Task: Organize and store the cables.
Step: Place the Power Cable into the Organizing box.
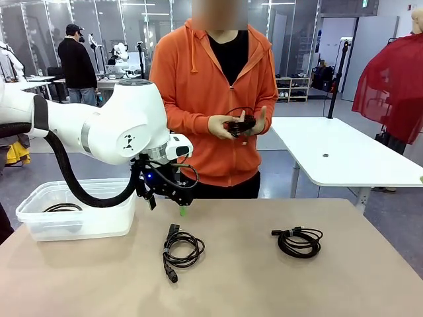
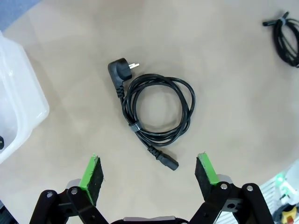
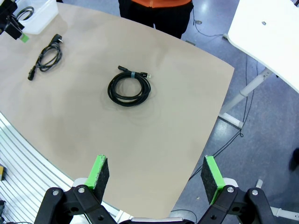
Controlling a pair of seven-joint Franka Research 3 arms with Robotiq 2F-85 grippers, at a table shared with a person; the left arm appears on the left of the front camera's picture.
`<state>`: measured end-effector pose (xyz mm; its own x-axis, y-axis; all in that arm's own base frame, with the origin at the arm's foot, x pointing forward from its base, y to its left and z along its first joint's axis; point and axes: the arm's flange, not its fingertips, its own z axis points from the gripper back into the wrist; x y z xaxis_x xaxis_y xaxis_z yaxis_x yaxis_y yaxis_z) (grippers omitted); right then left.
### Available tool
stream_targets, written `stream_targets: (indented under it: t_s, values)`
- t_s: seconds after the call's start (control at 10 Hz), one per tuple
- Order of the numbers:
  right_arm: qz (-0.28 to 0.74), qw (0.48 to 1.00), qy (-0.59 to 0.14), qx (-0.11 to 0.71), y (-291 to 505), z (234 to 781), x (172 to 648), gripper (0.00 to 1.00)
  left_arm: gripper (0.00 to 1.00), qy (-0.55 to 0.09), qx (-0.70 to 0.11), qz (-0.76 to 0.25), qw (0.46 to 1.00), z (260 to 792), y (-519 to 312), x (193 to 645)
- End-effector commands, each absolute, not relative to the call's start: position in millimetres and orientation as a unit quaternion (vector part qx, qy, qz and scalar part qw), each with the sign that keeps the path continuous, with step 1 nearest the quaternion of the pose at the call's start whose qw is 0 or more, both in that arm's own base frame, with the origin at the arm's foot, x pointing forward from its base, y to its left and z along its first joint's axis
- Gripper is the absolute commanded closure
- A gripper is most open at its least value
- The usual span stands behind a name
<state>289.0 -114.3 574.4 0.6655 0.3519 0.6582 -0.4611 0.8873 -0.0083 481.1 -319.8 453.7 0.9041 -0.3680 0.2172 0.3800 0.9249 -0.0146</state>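
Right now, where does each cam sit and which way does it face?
Front: fixed at the robot's side of the table, facing the person holding a cable; left arm and left gripper show.
Left wrist: above the table, looking down at the plug cable and bin; own open fingers at the bottom.
Right wrist: high by the table's edge, looking down across it at the thin coil; right gripper open at the bottom.
Shared: all three show plug cable, thin coil and bin.

cables (image 1: 183, 249) black; table (image 1: 264, 284) beige; bin (image 1: 79, 224) translucent white; hoodie (image 1: 192, 92) orange; left pincer (image 2: 148, 159) pads (image 2: 95, 177) green
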Motion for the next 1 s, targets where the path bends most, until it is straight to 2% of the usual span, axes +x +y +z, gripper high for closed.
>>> stream_targets:
  t_s: [0.0,0.2,0.3,0.5,0.9]
  values:
    - [0.226,0.908,-0.344,0.082,-116,574,289,0.0,0.0,-0.084,-0.031,-0.151,0.984,445,-322,483]
    - [0.226,0.908,-0.344,0.082,-116,574,289,0.0,0.0,-0.071,-0.027,-0.085,0.994,434,-323,479]
    - [0.226,0.908,-0.344,0.082,-116,574,289,0.0,0.0,-0.045,-0.032,-0.059,0.997,424,-323,478]
    - [0.226,0.908,-0.344,0.082,-116,574,289,0.0,0.0,-0.043,-0.004,0.017,0.999,398,-323,482]
    - [0.226,0.908,-0.344,0.082,-116,574,289,0.0,0.0,-0.034,-0.026,0.077,0.996,364,-310,497]
